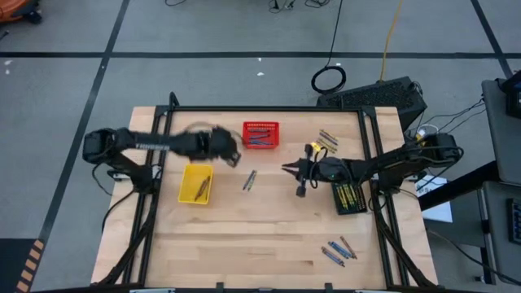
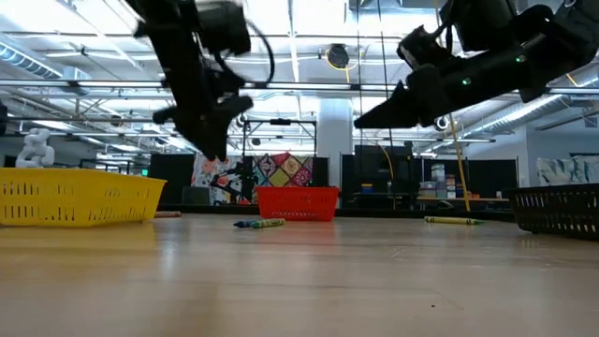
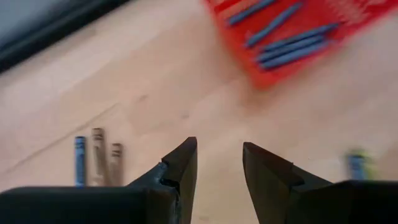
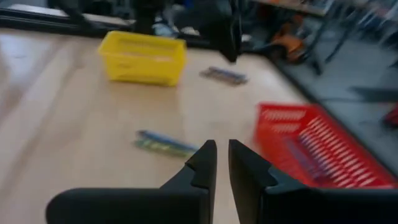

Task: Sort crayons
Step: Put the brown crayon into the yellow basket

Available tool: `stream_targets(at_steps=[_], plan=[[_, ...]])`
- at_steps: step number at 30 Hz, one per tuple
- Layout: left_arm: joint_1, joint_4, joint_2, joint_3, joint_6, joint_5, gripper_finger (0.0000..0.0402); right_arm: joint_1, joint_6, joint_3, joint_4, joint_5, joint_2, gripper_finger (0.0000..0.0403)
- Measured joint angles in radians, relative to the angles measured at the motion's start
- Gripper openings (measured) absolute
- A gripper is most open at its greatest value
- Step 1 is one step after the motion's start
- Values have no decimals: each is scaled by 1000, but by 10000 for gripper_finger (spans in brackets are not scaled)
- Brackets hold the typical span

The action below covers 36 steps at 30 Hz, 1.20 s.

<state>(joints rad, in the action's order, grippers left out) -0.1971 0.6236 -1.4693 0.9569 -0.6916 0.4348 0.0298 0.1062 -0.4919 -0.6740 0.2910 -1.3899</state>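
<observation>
The pale wood-plank table [image 1: 244, 236] carries three mesh baskets. From its centre, the red mesh basket [image 1: 260, 134] sits at 12 o'clock near the far edge and holds several thin blue crayons [image 3: 292, 46]. The yellow mesh basket [image 1: 195, 184] lies at 9 o'clock with slim brown sticks inside. The black mesh basket [image 1: 349, 197] lies at 3 o'clock with yellow-green sticks in it.

Loose crayons lie in small groups on the bare wood: a pair [image 1: 249, 180] close to the centre, between the yellow basket and the right arm; a cluster [image 1: 327, 140] at 1 o'clock, just right of the red basket; and another cluster [image 1: 337, 249], blue and brown, at 5 o'clock near the front right corner. All are short, round, paper-wrapped sticks lying flat.

The left gripper [image 3: 219, 163] hangs above the table just left of the red basket, its two dark wedge-shaped fingers parted with nothing between them. The right gripper [image 4: 221, 155] is raised over the table at about 2 o'clock, beside the black basket; its fingers stand nearly together, a narrow slit between them, and they hold nothing.
</observation>
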Motion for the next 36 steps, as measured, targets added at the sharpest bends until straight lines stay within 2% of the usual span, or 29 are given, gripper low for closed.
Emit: stream_targets(at_steps=[2,4,7,11,22,36], plan=[[-116,0,0,0,82,-108,131,-21,50,0,-38,21,0,26],[-206,4,-14,0,129,-170,131,-45,71,0,-60,24,0,27],[-299,78,-21,0,155,-192,131,-80,74,0,-73,23,0,27],[-367,147,-62,0,150,-197,131,-114,74,0,-78,23,0,27],[-415,113,-199,1,201,-194,131,-100,33,0,-78,19,0,27],[-451,111,-213,1,205,-169,131,-93,46,-1,-78,20,0,27]])
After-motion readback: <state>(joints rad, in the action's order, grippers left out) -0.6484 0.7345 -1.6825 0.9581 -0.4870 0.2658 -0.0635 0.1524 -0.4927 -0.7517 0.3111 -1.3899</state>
